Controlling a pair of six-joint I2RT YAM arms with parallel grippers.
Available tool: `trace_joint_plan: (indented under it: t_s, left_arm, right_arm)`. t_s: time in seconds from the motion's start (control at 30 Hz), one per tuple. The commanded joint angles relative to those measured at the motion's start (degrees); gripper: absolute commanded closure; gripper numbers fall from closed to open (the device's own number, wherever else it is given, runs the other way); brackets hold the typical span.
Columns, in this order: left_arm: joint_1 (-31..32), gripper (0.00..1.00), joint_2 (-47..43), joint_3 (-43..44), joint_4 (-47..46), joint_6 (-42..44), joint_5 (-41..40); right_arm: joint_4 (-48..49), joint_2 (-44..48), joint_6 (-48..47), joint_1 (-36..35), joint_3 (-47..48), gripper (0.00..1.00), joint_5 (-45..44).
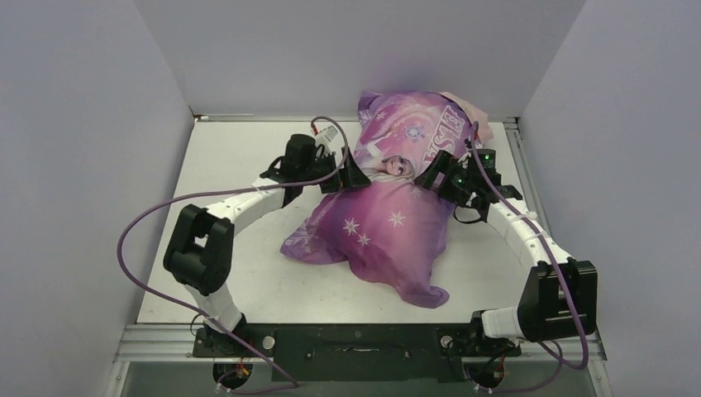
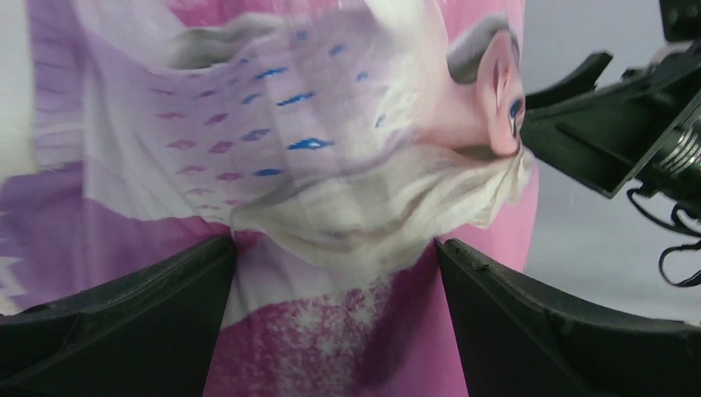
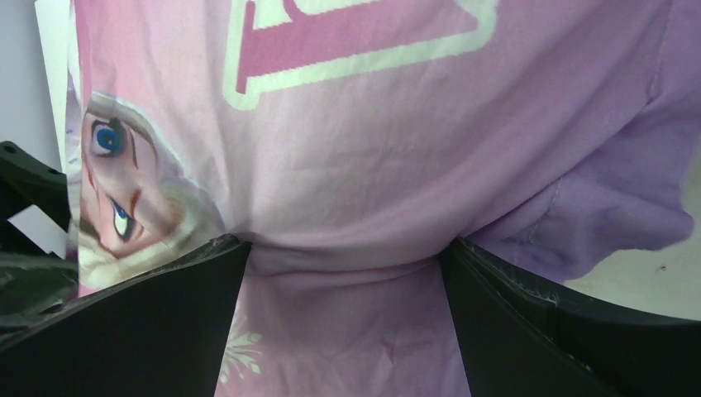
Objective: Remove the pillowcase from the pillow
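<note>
Lying slantwise on the tabletop (image 1: 240,273), the pillowcase (image 1: 388,231) runs from near the far right corner down toward the middle of the near edge. It is plump and full, purple side out, with white snowflakes (image 1: 353,226) on its near half and the girl's face (image 1: 397,165) and the "ELSA" lettering (image 1: 442,141) on its far half. The pillow is wholly wrapped by it. A pale patch shows at the far end, but I cannot tell whether that is cushion or lining. The near end of the cloth tapers into a limp, flat corner on the tabletop.

The left end effector (image 1: 351,172) meets the pillowcase at its waist from the left edge's side, beside the printed face. In the left wrist view its fingers (image 2: 149,314) stand spread wide, released, with a swell of cloth bulging up between them and nothing pinched.

The right end effector (image 1: 436,178) meets the same waist from the right edge's side, just below the lettering, facing the left one with the cloth between them. In the right wrist view its fingers (image 3: 537,331) are likewise parted and released, with pink-purple cloth sagging into the gap and lying against both inner faces.
</note>
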State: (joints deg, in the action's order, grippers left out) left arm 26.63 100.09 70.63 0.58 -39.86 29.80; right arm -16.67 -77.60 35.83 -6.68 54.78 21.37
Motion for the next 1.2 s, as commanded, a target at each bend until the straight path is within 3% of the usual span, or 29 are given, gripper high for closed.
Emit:
trace_joint_plan:
  t_s: [0.0,0.17,0.37,0.5,0.63,0.87,1.17]
  left_arm:
    - [3.4,0.03,-6.4,-10.4,-8.6,-2.3,2.3]
    - [7.0,0.01,-19.9,-24.9,-10.8,-5.9,0.2]
    - [9.8,0.03,-37.4,-28.3,6.9,-1.4,-14.1]
    - [8.2,0.04,-42.9,-25.3,13.7,1.1,-23.3]
    - [5.8,0.04,-43.0,-22.2,16.1,2.7,-25.8]
    - [1.9,0.04,-40.3,-21.3,11.9,2.1,-23.0]
    - [0.5,0.04,-35.4,-23.1,8.4,1.8,-20.8]
  right_arm:
    - [1.4,-1.2,-0.7,-3.8,-1.2,0.1,4.5]
    - [2.1,-2.9,-2.2,-9.8,0.3,0.1,5.2]
    - [-1.4,-3.5,-5.6,-11.2,5.1,0.1,7.9]
    - [-7.0,-2.1,-10.9,-7.1,10.1,0.1,8.3]
    - [-5.9,-2.5,-10.5,1.8,10.7,0.1,14.3]
    - [11.2,-8.3,0.1,5.6,4.5,0.1,20.3]
    - [37.7,-21.2,12.9,1.2,-1.4,0.1,29.2]
